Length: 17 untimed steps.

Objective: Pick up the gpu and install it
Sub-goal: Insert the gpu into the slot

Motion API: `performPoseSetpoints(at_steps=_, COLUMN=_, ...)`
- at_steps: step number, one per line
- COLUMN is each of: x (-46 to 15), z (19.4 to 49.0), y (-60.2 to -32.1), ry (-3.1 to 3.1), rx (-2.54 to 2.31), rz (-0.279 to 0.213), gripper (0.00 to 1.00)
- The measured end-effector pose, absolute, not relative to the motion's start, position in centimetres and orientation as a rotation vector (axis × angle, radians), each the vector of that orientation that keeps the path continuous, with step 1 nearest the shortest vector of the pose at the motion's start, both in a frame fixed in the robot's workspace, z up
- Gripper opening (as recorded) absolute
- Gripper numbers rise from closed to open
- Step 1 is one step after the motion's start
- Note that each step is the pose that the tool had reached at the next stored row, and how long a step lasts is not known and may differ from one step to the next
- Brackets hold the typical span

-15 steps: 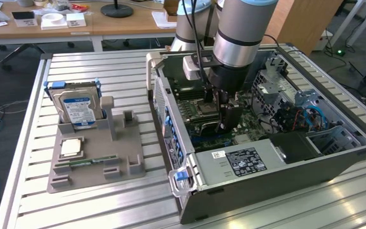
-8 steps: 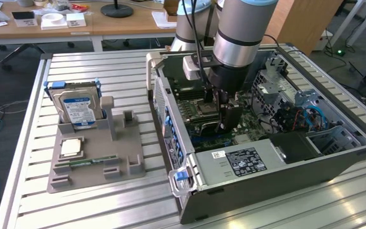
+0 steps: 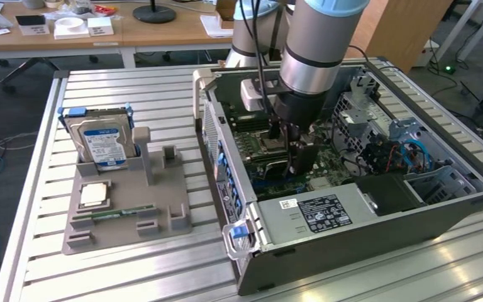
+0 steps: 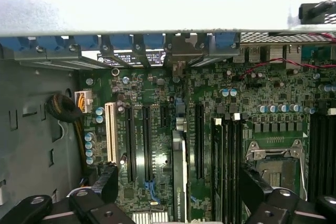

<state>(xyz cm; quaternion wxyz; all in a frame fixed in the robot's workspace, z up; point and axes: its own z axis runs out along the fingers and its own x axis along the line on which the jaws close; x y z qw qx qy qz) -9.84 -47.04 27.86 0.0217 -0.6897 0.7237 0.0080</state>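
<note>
The gpu (image 4: 179, 166) is a thin dark card seen edge-on, standing upright in a motherboard (image 4: 157, 103) slot, with its metal bracket end toward the case's rear wall. My gripper (image 4: 178, 182) hangs right above it, open wide. One black finger (image 4: 107, 182) stands off each side of the card, the other finger (image 4: 252, 187) over the memory slots; neither touches it. In the exterior view the gripper (image 3: 294, 165) reaches down into the open computer case (image 3: 443, 207), just above the board.
A grey tray (image 3: 170, 207) on the exterior view's left holds a silver hard drive (image 3: 103, 141), a processor (image 3: 95, 195) and a green memory stick (image 3: 116, 214). Inside the case lie the power supply (image 3: 326, 214), blue cables (image 3: 409, 151) and the processor socket (image 4: 275, 166).
</note>
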Motion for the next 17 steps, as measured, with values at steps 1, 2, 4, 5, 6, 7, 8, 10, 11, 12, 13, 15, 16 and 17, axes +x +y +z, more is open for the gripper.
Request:
performPoseSetpoints(at_steps=1, x=-9.8, z=27.7, y=-47.0, ry=2.243, rx=-2.137, rz=0.025, gripper=0.99)
performPoseSetpoints(at_steps=2, x=-9.8, z=27.6, y=-47.0, ry=2.243, rx=-2.137, rz=0.025, gripper=0.99)
performPoseSetpoints(at_steps=4, x=-9.8, z=27.6, y=-47.0, ry=2.243, rx=-2.137, rz=0.025, gripper=0.99)
performPoseSetpoints(at_steps=5, x=-9.8, z=27.6, y=-47.0, ry=2.243, rx=-2.137, rz=0.025, gripper=0.99)
performPoseSetpoints(at_steps=6, x=-9.8, z=27.6, y=-47.0, ry=2.243, rx=-2.137, rz=0.025, gripper=0.99)
performPoseSetpoints(at_steps=7, x=-9.9, z=27.5, y=-46.9, ry=2.243, rx=-2.137, rz=0.025, gripper=0.99)
performPoseSetpoints(at_steps=8, x=-9.8, z=27.5, y=-46.8, ry=2.243, rx=-2.137, rz=0.025, gripper=0.99)
performPoseSetpoints(at_steps=10, x=-9.8, z=27.5, y=-46.6, ry=2.243, rx=-2.137, rz=0.025, gripper=0.99)
performPoseSetpoints(at_steps=11, x=-9.8, z=27.4, y=-46.5, ry=2.243, rx=-2.137, rz=0.025, gripper=0.99)
performPoseSetpoints(at_steps=12, x=-9.8, z=27.3, y=-46.4, ry=2.242, rx=-2.137, rz=0.025, gripper=0.99)
performPoseSetpoints(at_steps=13, x=-9.8, z=27.1, y=-46.4, ry=2.242, rx=-2.137, rz=0.025, gripper=0.99)
performPoseSetpoints(at_steps=15, x=-9.8, z=26.7, y=-46.3, ry=2.243, rx=-2.137, rz=0.025, gripper=0.99)
performPoseSetpoints(at_steps=16, x=-9.8, z=26.6, y=-46.3, ry=2.243, rx=-2.137, rz=0.025, gripper=0.99)
performPoseSetpoints(at_steps=17, x=-9.8, z=26.4, y=-46.3, ry=2.243, rx=-2.137, rz=0.025, gripper=0.99)
